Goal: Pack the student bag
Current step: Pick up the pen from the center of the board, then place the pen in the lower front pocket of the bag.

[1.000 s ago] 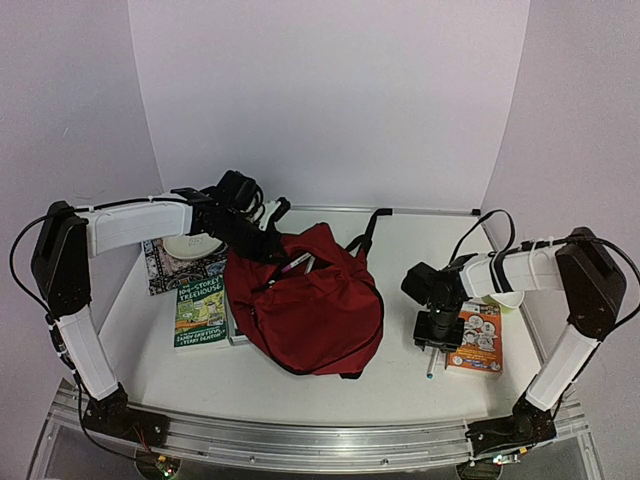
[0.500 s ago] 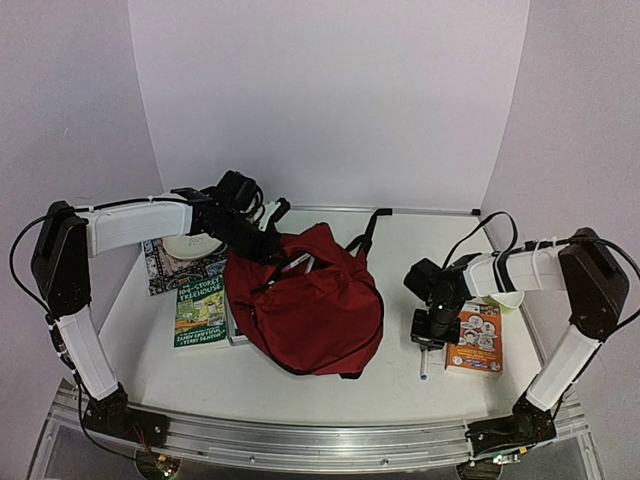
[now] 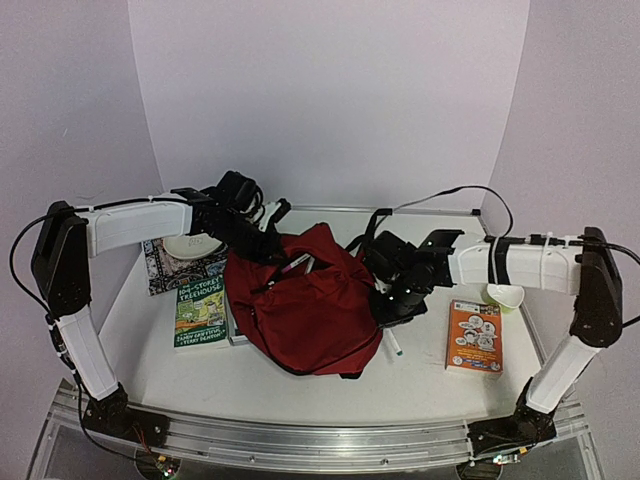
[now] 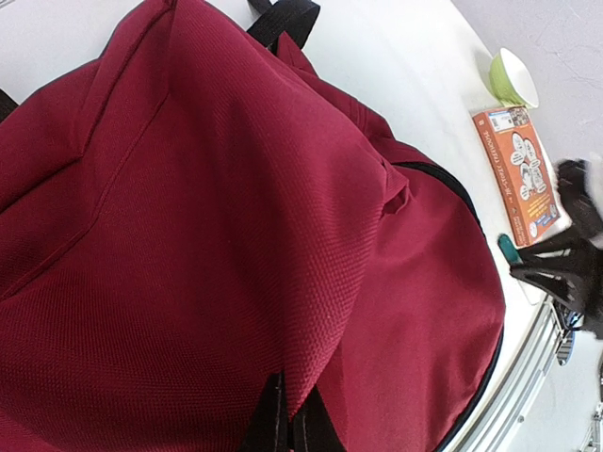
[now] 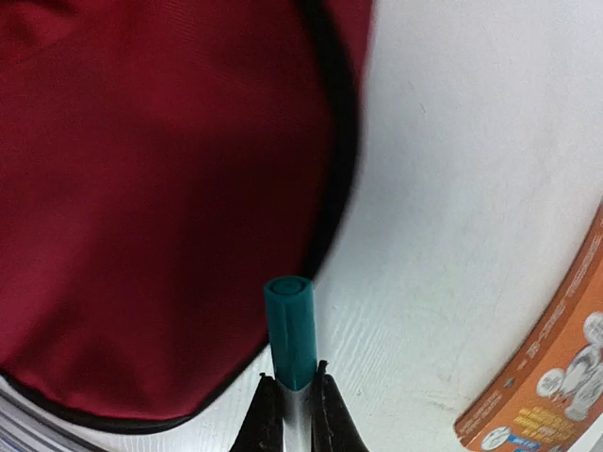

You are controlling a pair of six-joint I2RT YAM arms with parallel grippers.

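Top external view first: the student bag (image 3: 305,300) is sitting in the middle of the table (image 3: 300,385), slumped and bulging, its black straps trailing off toward the far side. The left arm is reaching in from the left, and the left gripper (image 3: 268,225) is sitting at the bag's far-left upper edge. From the left wrist camera its fingers (image 4: 273,424) are pressing together at the bottom of the frame, pinching a raised fold of the red fabric between them.

Over on the right, the right arm is stretching across the table, and the right gripper (image 3: 390,315) is hanging right at the bag's near-right edge. It is clamping a marker (image 3: 394,343) with a teal cap. The right wrist camera is showing this cleanly: both fingers are squeezing the barrel, and the capped end (image 5: 289,330) is sticking out past the tips, just beside the bag's black-piped rim and above bare white tabletop.

Around the bag, an orange book (image 3: 474,338) is lying flat to the right, well apart from the bag, with a green cup (image 3: 503,296) just beyond it. To the left a green book (image 3: 201,315) is lying against the bag's side, and farther back a patterned book (image 3: 165,270) is carrying a white plate (image 3: 192,245).
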